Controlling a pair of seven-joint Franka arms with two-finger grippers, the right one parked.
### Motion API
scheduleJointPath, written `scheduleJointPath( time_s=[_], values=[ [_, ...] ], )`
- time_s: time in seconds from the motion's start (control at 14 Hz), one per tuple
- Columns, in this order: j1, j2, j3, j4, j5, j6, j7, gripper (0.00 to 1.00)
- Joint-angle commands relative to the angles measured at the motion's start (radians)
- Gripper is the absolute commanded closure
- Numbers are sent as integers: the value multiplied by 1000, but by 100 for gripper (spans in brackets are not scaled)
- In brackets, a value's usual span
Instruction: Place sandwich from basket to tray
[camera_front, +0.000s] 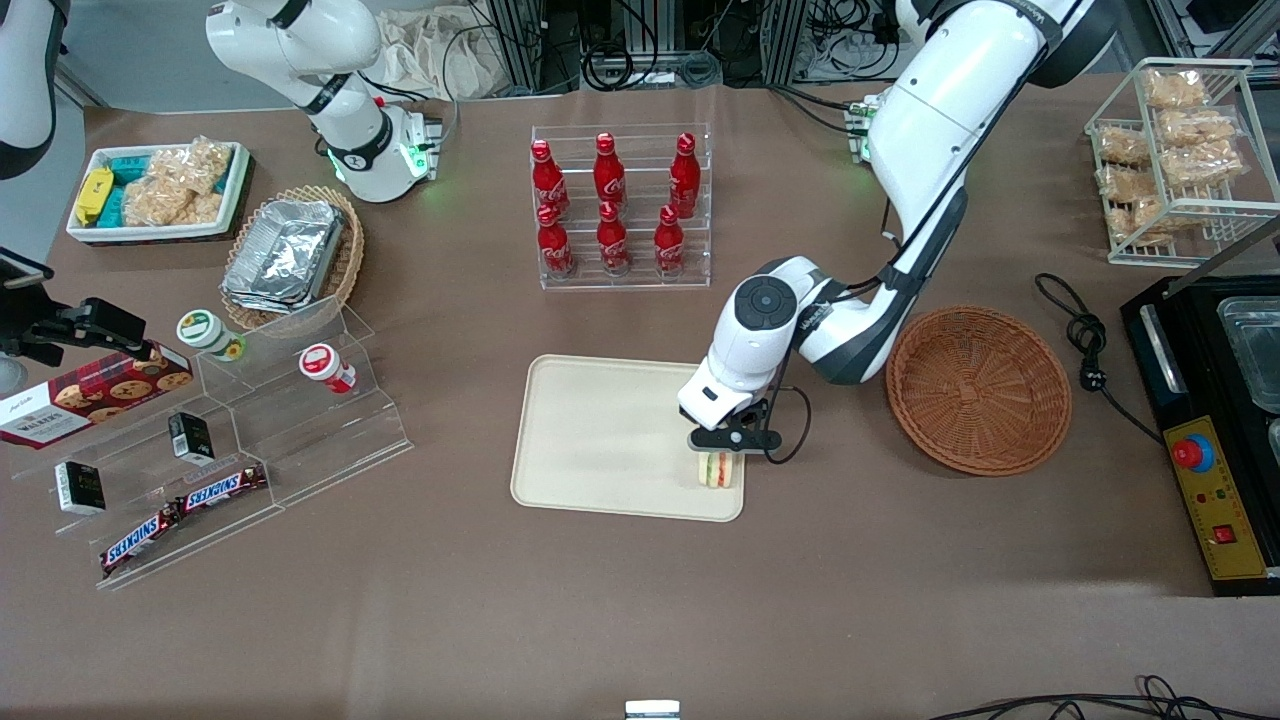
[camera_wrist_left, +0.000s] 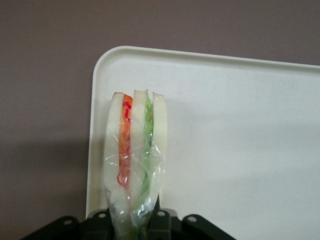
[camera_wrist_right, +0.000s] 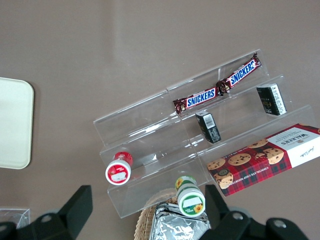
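Gripper (camera_front: 722, 452) is clamping the sandwich (camera_front: 717, 469) and holding it upright at the corner of the tray (camera_front: 600, 440) nearest the front camera, toward the basket (camera_front: 978, 388). Basket is sitting bare on the counter (camera_front: 640, 620) beside the tray.

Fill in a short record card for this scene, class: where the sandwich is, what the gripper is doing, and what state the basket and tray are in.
sandwich: standing on edge at a corner of the tray, near the rim closest to the front camera
gripper: directly above the sandwich, shut on its wrapped end
basket: nothing inside, beside the tray toward the working arm's end of the table
tray: holds only the sandwich
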Motion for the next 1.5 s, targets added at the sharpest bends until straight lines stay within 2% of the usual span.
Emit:
scheduleJointPath(
  time_s=[0.0,0.29,0.43,0.71,0.93,1.14,1.29,1.43],
  values=[
    [-6,-18,1,7,14,-14,-24,1],
    [19,-142,3,6,-8,-95,-97,1],
    [83,-237,-3,6,-89,-209,-74,1],
    [178,-401,-2,29,-290,-457,190,1],
    [298,-507,-4,64,-307,-702,306,1],
    [355,-584,19,106,-327,-905,469,1],
    [349,-643,107,104,-325,-961,543,1],
    [349,-647,138,145,-330,-990,613,1]
  ],
)
